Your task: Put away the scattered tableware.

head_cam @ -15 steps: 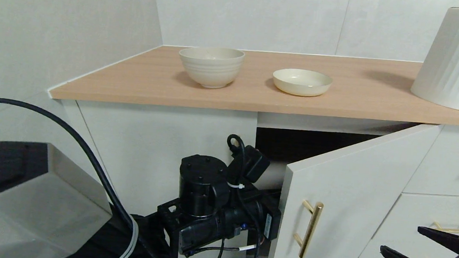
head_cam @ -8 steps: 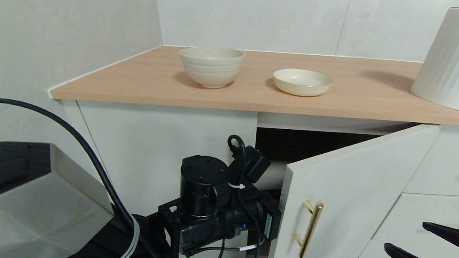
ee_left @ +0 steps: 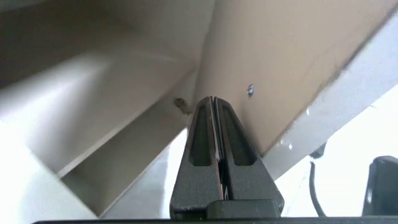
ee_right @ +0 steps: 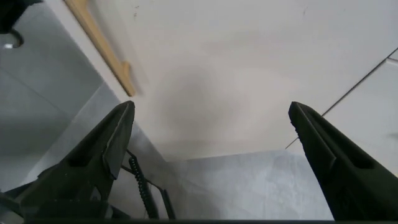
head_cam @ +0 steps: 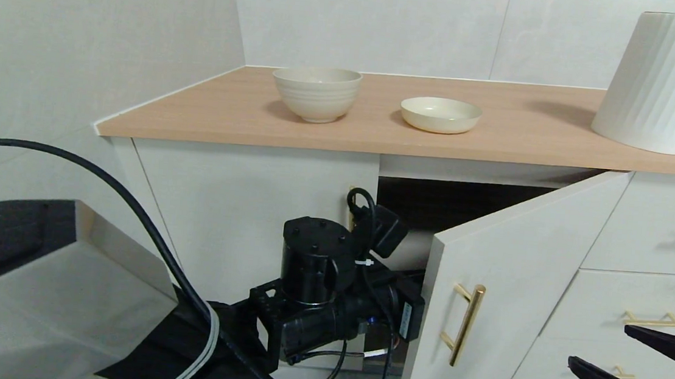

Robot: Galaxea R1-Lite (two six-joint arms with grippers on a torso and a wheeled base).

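- Wooden countertop [head_cam: 532, 133] runs across the upper half of the head frame, and your tableware is sitting on it.
- Cabinet door [head_cam: 520, 260] hangs ajar, centre right, just under it.
- Bowl [head_cam: 316, 93] is upper centre, upright; the shallow dish [head_cam: 440, 114] is to its right, apart from it.
- Right gripper [head_cam: 599, 345] is in the lower right corner, jaws spread wide, empty.
- Left gripper [ee_left: 212, 102] has its jaws pressed together behind that door. Bowl and dish lie well above it, yet this arm looks nearer the bowl.
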